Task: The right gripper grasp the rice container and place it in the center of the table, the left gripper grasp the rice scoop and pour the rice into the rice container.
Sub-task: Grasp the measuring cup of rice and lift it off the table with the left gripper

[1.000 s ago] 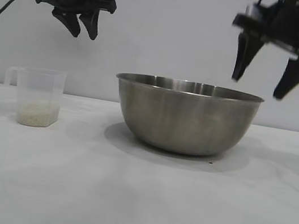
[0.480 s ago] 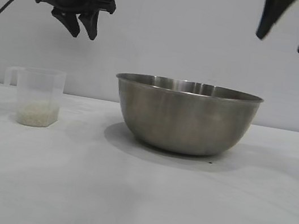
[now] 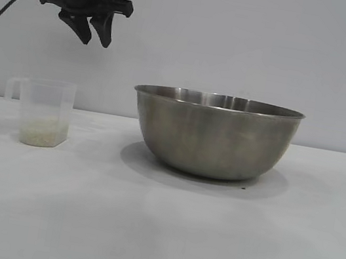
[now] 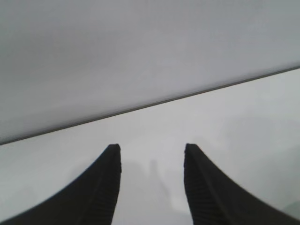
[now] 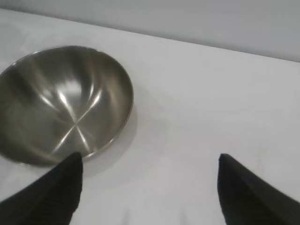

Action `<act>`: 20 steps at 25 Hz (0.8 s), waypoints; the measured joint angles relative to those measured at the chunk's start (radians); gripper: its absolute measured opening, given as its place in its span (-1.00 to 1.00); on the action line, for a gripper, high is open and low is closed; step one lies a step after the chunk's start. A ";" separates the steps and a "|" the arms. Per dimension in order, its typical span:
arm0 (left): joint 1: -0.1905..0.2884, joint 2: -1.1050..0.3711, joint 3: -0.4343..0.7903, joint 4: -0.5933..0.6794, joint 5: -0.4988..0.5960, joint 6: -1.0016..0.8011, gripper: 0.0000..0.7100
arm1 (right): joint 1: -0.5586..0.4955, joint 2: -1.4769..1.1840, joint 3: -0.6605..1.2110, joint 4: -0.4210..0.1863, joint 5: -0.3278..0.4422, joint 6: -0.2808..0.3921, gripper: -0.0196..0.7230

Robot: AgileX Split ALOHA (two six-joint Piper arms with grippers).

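The rice container (image 3: 214, 135), a large steel bowl, stands near the middle of the white table (image 3: 155, 233); its inside (image 5: 61, 103) shows empty in the right wrist view. The rice scoop (image 3: 43, 111), a translucent cup with a side handle, stands at the left with a little rice (image 3: 42, 131) in its bottom. My left gripper (image 3: 94, 35) hangs high above the scoop, open and empty; between its fingers (image 4: 151, 157) only bare table shows. My right gripper (image 5: 150, 161) is out of the exterior view, high beside the bowl, open wide and empty.
A plain grey wall (image 3: 241, 41) runs behind the table. A black cable (image 3: 11, 3) trails from the left arm at the upper left. Bare tabletop lies in front of the bowl and to its right.
The right gripper has risen from above the bowl's right rim and left the exterior view at the top. The left gripper, the bowl and the scoop have stayed put.
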 joint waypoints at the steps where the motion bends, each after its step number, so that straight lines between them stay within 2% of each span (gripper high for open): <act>1: 0.000 0.000 0.000 0.000 0.000 0.000 -0.23 | 0.000 -0.028 0.002 -0.009 0.050 -0.002 0.57; 3: 0.000 0.000 0.000 0.000 0.000 0.000 -0.23 | 0.000 -0.074 0.013 -0.039 0.163 -0.002 0.57; 5: 0.000 0.000 0.000 0.000 0.002 0.000 -0.23 | 0.000 -0.137 0.057 -0.062 0.227 0.010 0.57; 12: 0.000 0.000 0.000 0.000 0.002 0.000 -0.23 | 0.000 -0.438 0.254 -0.083 0.282 0.085 0.57; 17: 0.000 0.000 0.000 0.000 0.002 0.000 -0.23 | 0.000 -0.571 0.276 -0.086 0.425 0.093 0.57; 20: 0.000 0.000 0.000 0.000 0.002 0.000 -0.23 | 0.000 -0.645 0.294 -0.097 0.467 0.102 0.57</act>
